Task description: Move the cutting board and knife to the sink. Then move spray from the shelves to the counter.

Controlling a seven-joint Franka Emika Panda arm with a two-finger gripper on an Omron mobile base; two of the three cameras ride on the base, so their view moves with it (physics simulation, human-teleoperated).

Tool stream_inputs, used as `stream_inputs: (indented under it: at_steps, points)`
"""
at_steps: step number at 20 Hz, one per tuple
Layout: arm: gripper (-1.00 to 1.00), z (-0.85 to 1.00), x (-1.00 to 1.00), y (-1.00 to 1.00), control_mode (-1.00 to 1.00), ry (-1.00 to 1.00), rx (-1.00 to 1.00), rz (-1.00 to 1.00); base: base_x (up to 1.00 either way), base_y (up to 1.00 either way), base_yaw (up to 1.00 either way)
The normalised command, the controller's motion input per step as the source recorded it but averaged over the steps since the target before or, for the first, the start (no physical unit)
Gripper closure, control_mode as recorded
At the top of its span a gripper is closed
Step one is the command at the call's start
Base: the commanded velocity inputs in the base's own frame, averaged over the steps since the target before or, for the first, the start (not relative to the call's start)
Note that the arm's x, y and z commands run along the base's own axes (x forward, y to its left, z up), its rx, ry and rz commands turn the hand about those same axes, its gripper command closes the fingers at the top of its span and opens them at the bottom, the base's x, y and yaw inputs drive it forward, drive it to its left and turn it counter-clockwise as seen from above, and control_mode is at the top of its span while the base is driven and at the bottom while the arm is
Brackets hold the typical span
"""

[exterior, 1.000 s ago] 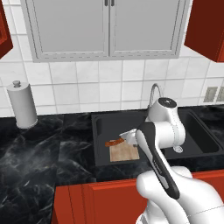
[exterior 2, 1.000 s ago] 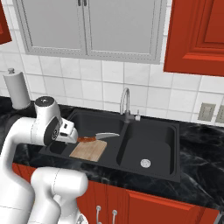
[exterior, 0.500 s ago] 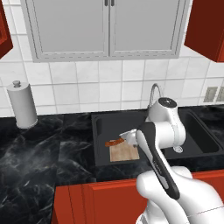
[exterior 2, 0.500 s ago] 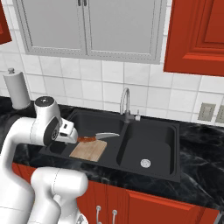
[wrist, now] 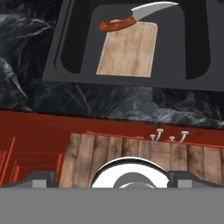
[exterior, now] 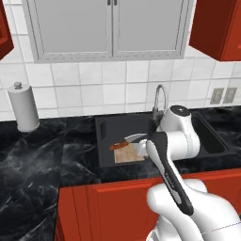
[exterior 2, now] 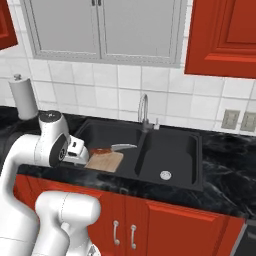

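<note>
Left base view
- Cutting board [exterior: 126,153]: it lies flat in the left bowl of the sink [exterior: 108,129], in the middle of the frame, partly behind the white arm.
- Knife [exterior: 127,141]: it rests on the far end of the board, brown handle to the left, grey blade to the right.
- Table [exterior: 42,155]: black with white veins, it fills the left and lower left of the frame.

Right base view
- Cutting board [exterior 2: 105,161]: it sits at the near left of the sink [exterior 2: 190,145], just right of the arm's wrist.
- Knife [exterior 2: 112,148]: it lies across the board's far end and pokes out to the right.
- Spray: I cannot see it here, so I cannot say where it is.

Hand view
- Cutting board [wrist: 129,49]: top middle of the frame, down in the sink [wrist: 65,39].
- Knife [wrist: 135,16]: at the very top, touching the board's far edge.
- Fingers: the frame does not show them well; going by how wide they stand, I think they are spread and pinch nothing.

How things will handle
- Board and knife: both look already put away in the sink.
- Spray bottle: I think it is light, hard and a bit slippery.
- Where to hold: I would take it around the round body, below the thin neck.
</note>
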Motion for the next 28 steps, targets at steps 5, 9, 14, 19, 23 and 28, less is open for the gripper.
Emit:
stream_inputs:
  at_steps: [5,9,14,19,23,28]
  points:
    - [-1.0,0.0,0.0,0.0,1.0,0.0,0.0,0.0,-0.54,-0.02,-0.11]
    - [-1.0,0.0,0.0,0.0,1.0,0.0,0.0,0.0,-0.25,-0.09,-0.3]
    - [-1.0,0.0,0.0,0.0,1.0,0.0,0.0,0.0,0.0,-0.12,-0.76]
    - [-1.0,0.0,0.0,0.0,1.0,0.0,0.0,0.0,0.0,-0.04,-0.84]
    - [-1.0,0.0,0.0,0.0,1.0,0.0,0.0,0.0,0.0,0.0,-0.9]
    - [-1.0,0.0,0.0,0.0,1.0,0.0,0.0,0.0,0.0,0.0,-0.94]
